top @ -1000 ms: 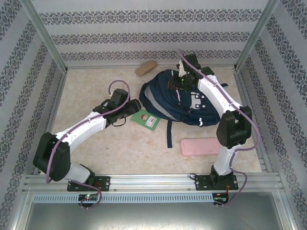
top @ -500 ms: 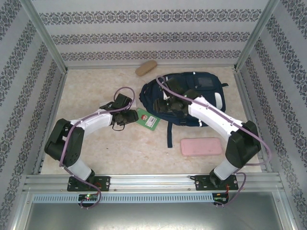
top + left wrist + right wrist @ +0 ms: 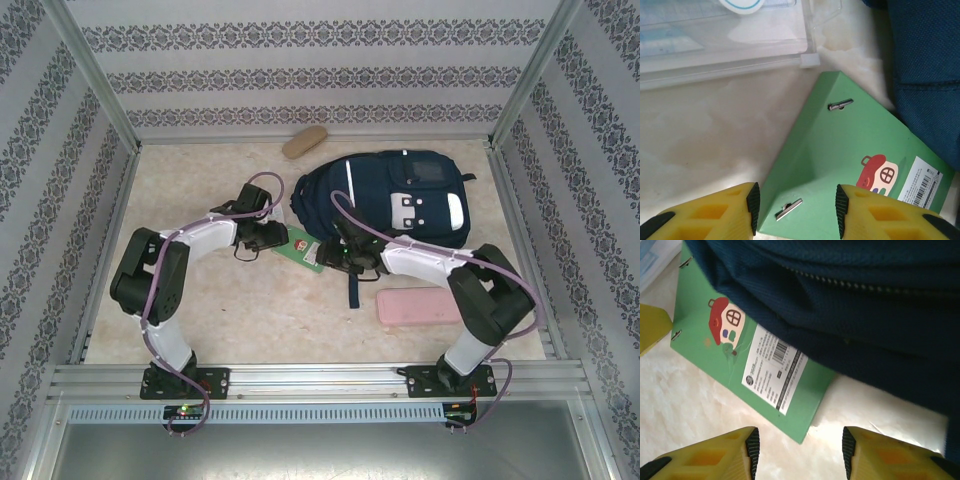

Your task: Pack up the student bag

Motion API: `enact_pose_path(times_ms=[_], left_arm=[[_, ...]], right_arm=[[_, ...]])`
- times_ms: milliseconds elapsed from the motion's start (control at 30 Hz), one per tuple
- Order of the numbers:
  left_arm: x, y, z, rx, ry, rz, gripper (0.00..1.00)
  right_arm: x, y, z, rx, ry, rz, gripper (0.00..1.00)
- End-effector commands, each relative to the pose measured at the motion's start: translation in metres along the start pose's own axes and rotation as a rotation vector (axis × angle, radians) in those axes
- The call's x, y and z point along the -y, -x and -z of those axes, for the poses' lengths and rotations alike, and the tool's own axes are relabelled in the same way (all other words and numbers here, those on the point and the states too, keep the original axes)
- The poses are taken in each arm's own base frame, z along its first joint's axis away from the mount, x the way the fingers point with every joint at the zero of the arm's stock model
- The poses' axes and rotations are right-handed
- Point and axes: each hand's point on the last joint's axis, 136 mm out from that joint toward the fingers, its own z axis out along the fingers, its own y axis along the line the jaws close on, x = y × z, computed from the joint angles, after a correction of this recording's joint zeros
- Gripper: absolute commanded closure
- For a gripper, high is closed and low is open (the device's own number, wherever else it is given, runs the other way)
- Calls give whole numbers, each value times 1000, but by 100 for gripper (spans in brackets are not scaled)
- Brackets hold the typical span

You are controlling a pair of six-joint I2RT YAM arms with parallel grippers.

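Observation:
The student bag [image 3: 385,200] is a navy backpack lying flat at the back right of the table; its fabric also shows in the wrist views [image 3: 927,75] [image 3: 865,300]. A green notebook [image 3: 305,250] with a little house picture lies at its near-left edge, partly tucked under it [image 3: 740,355]. My left gripper [image 3: 274,240] [image 3: 797,210] is open, and its pads straddle the notebook's stapled corner [image 3: 840,150] without touching it. My right gripper [image 3: 331,256] [image 3: 800,452] is open just short of the notebook's opposite corner, with bare table between its fingers.
A clear plastic case [image 3: 720,40] lies just beyond the notebook. A flat pink case [image 3: 418,305] sits at the front right, near the bag's dark strap [image 3: 353,285]. A tan oblong object [image 3: 305,142] rests by the back wall. Metal frame rails edge the table.
The right arm swung from over the bag down to the notebook's right side. The left arm folded back and brought its gripper onto the notebook's left corner. The bag now lies flatter.

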Motion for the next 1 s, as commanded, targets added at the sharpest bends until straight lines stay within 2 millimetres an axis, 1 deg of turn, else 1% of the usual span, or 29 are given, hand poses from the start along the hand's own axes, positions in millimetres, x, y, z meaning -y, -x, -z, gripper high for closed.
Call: enact_pose_path(times_ms=[0, 133, 233, 333, 400, 500, 567, 667, 733, 800, 833, 967], left_arm=[[3, 5, -7, -12, -20, -42, 54], [0, 1, -16, -39, -20, -42, 54], [-1, 0, -18, -48, -15, -42, 54], [-8, -2, -19, -56, 34, -59, 53], [-11, -7, -23, -77, 44, -61, 53], [-7, -13, -27, -92, 44, -71, 53], [1, -17, -28, -103, 15, -70, 53], [17, -23, -30, -145, -77, -42, 53], [33, -26, -25, -162, -177, -11, 54], [53, -22, -12, -160, -318, 44, 55], [60, -20, -5, -154, -369, 66, 55], [86, -1, 38, -97, -592, 124, 56]], right_arm=[[-12, 6, -12, 19, 51, -54, 52], [-8, 10, -24, 17, 6, -38, 54], [-2, 11, -32, 4, -33, -29, 56], [11, 7, -38, -22, -100, -30, 58], [16, 4, -42, -38, -119, -27, 59], [19, 0, -46, -55, -122, -28, 59], [18, 0, -48, -60, -119, -27, 59], [14, 0, -50, -68, -101, -19, 59], [11, 1, -50, -71, -87, -14, 60], [9, 3, -47, -69, -77, -13, 60], [9, 5, -46, -66, -76, -13, 60], [10, 7, -40, -56, -70, -14, 61]])
